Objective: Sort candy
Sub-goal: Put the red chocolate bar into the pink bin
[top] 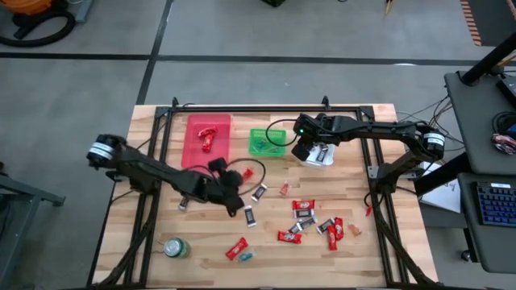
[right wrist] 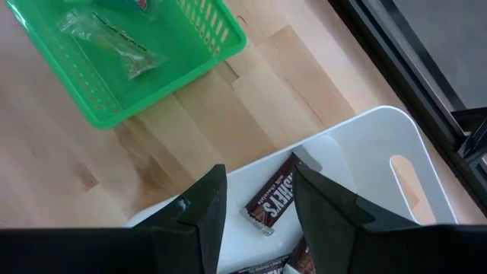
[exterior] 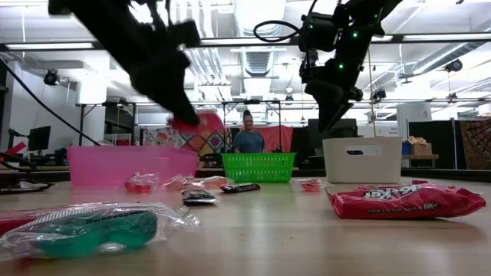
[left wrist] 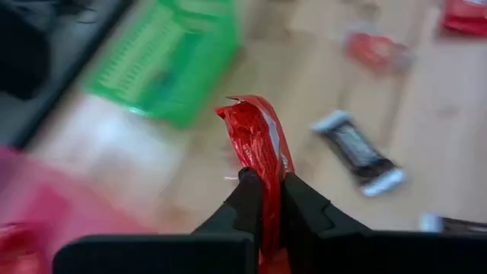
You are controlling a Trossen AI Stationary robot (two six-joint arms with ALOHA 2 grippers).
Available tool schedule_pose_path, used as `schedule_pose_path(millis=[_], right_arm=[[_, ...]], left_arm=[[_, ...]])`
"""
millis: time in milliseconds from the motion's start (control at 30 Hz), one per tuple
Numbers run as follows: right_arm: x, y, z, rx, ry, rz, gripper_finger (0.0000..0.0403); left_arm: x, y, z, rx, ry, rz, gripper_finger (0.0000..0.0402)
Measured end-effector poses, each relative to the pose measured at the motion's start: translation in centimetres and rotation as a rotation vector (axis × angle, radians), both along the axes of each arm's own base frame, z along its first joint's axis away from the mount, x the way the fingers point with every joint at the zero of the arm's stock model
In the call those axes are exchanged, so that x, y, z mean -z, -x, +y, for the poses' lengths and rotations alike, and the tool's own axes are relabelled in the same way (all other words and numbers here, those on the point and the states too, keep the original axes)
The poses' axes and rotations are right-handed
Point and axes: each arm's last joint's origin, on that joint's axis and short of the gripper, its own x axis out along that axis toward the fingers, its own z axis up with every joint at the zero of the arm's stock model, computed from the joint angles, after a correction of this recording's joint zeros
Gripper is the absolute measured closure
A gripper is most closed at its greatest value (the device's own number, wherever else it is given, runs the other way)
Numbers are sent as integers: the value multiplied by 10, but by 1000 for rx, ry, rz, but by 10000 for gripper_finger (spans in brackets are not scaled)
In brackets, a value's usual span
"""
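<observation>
1. While your left gripper hangs above the middle of the table, its fingers are pinched tight on a red sweet, which sticks up between them clear of the wood.
2. From that gripper, the pink tray lies at about 12 o'clock in the overhead view, with two red sweets already in it.
3. The green basket sits just to the 3 o'clock side of the pink tray; you can see a clear wrapper lying in it, though its contents are hard to make out.
4. Your right gripper hovers over the white bin, which stands at 3 o'clock from the basket. Its fingers are apart, and nothing is between them.
5. Below that gap, a dark brown bar lies on the bin's floor.
6. The loose sweets are scattered on the wood at roughly 4 o'clock from the table's centre, red and dark wrappers mixed, some touching.
7. A dark bar and another one lie just beside your left gripper.
8. A red sweet with a small teal one beside it sits near the 6 o'clock edge.
9. A round green can stands at about 7 o'clock, well apart from the sweets.
10. In the level view a person stands in the room behind the basket.
</observation>
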Motion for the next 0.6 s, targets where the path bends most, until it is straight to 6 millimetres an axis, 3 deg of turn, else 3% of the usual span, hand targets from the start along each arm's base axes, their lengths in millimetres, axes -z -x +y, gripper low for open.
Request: schedule_pose_path(millis=[167, 267, 600], right_arm=[[0, -1, 0, 2, 2, -8, 259], [-1, -2, -1, 2, 9, -28, 259], [-1, -2, -1, 2, 9, -29, 259]], left_arm=[[-28, 26, 30, -148, -85, 45, 396], [-35, 40, 53, -236, -98, 98, 394], [-10, 66, 135, -542, 3, 283, 391]])
